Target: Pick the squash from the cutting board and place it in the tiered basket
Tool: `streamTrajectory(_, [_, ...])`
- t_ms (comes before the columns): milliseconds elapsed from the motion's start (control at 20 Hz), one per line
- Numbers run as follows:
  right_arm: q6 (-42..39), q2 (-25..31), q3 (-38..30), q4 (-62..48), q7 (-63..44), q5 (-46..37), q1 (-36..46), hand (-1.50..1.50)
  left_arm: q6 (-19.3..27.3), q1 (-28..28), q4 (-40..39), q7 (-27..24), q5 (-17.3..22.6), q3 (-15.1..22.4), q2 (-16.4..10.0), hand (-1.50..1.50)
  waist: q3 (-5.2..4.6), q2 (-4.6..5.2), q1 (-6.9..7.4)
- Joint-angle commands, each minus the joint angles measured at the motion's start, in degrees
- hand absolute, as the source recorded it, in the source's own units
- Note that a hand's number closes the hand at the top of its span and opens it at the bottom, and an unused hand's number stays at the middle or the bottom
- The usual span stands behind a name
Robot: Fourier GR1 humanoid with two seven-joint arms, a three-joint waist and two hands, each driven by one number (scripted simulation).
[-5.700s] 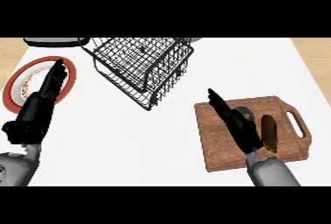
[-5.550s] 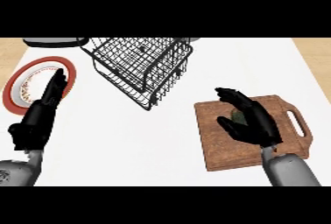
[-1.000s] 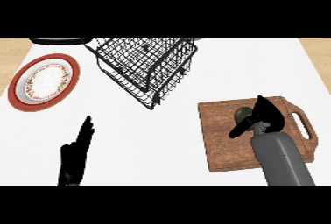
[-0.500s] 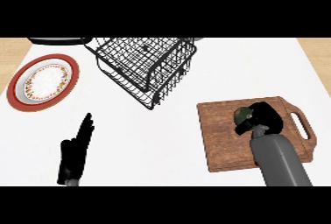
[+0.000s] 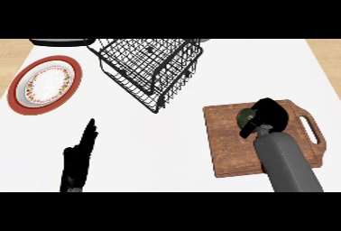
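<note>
One squash (image 5: 246, 116), one board (image 5: 223, 145), one basket (image 5: 150, 67)

white counter top (image 5: 160, 144) filling the view, tan wood-grain strips (image 5: 13, 48) beyond its left and right edges, even light

This is a kitchen, going by what stands on the white tabletop (image 5: 160, 149). A wooden board (image 5: 226, 144) with a cut-out handle at its right end lies at the right, and a dark green squash (image 5: 246, 116) sits on its far part, partly hidden. A black wire basket (image 5: 148, 72) in tiers stands at the far middle. A round plate (image 5: 43, 84) with a red rim and a patterned band lies at the far left. Beyond the tabletop's far corners a pale wood-toned surface (image 5: 325, 50) shows; whether floor or more counter cannot be told.
</note>
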State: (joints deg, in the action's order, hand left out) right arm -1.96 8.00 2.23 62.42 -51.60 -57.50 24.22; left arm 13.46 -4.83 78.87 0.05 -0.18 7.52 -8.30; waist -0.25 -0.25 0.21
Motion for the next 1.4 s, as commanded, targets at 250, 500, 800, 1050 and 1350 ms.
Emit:
streamTrajectory(250, [4.6, -7.8, 27.3, 9.2, -16.6, 3.0, 0.3, 1.5, -2.0, 1.2, 1.8, 2.0, 0.0, 0.1, -1.3, 0.0, 0.28, -0.04, 2.39])
streamTrajectory(500, [12.4, -7.9, 34.9, 24.8, -27.0, 2.1, -1.1, 1.5, -0.2, 0.2, 0.8, 1.2, -0.2, -0.5, 0.1, 0.0, 0.22, -0.44, 0.22])
streamTrajectory(800, [13.4, -8.0, 32.1, 36.0, -32.2, -5.9, 8.3, 1.5, -0.4, -0.3, 0.2, 1.1, -0.3, -0.7, -0.3, 0.0, 0.13, -0.97, -0.36])
streamTrajectory(1050, [0.3, -8.0, 32.3, 41.0, -33.6, -14.6, 15.7, 1.5, -0.2, 0.2, 2.1, 3.4, -0.5, -0.1, 0.2, 0.0, 0.11, -0.81, -0.57])
streamTrajectory(1350, [-8.0, -8.0, 26.3, 40.9, -33.6, -12.6, 24.5, 1.5, -0.5, -0.7, 2.4, 3.2, -0.4, 0.6, 0.7, 0.0, 0.07, -0.82, 0.33])
